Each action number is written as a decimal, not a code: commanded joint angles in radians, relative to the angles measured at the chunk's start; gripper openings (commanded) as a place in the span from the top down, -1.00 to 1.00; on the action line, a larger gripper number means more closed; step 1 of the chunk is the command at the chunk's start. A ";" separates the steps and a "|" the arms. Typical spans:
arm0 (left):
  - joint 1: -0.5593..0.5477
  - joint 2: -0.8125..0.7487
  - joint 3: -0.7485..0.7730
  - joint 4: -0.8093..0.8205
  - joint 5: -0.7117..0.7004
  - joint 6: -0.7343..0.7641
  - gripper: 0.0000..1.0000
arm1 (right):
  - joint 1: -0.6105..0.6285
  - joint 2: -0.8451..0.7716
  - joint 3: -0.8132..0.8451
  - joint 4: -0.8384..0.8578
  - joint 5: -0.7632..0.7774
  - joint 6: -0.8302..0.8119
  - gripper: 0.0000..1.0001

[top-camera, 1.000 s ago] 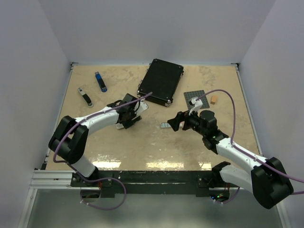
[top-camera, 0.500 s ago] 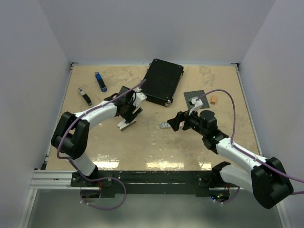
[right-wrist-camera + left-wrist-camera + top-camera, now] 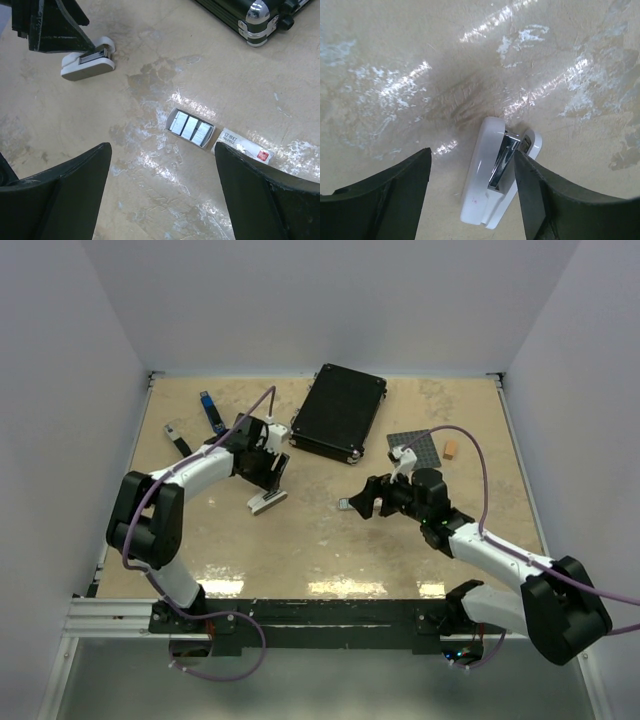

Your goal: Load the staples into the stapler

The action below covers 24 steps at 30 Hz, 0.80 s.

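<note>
The left arm and right arm have white links, black joints. A purple cable trails behind the black left claw and right claw.

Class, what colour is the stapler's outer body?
White, with silver metal in its open top; the stapler shows best in the left wrist view.

Your overhead view is bright and evenly lit from above. White glare patches sit along the near edge of the glossy surface, and shadows are short and soft. In the left wrist view, glare streaks cross the surface, a faint shadow lies beside the stapler, and the fingers of the left hand are dark and blurred. The right wrist view is sharp at centre, with scattered glare.
</note>
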 commanded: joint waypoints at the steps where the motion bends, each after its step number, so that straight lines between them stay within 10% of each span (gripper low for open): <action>1: 0.000 0.048 0.034 -0.035 0.054 -0.017 -0.38 | 0.017 0.037 0.084 -0.037 -0.041 0.027 -0.74; 17: -0.110 -0.016 -0.087 -0.010 -0.024 -0.132 0.58 | 0.208 0.228 0.185 0.073 0.025 0.273 -0.64; 24: -0.208 -0.119 -0.164 0.042 -0.119 -0.237 0.70 | 0.250 0.302 0.202 0.142 0.031 0.379 -0.64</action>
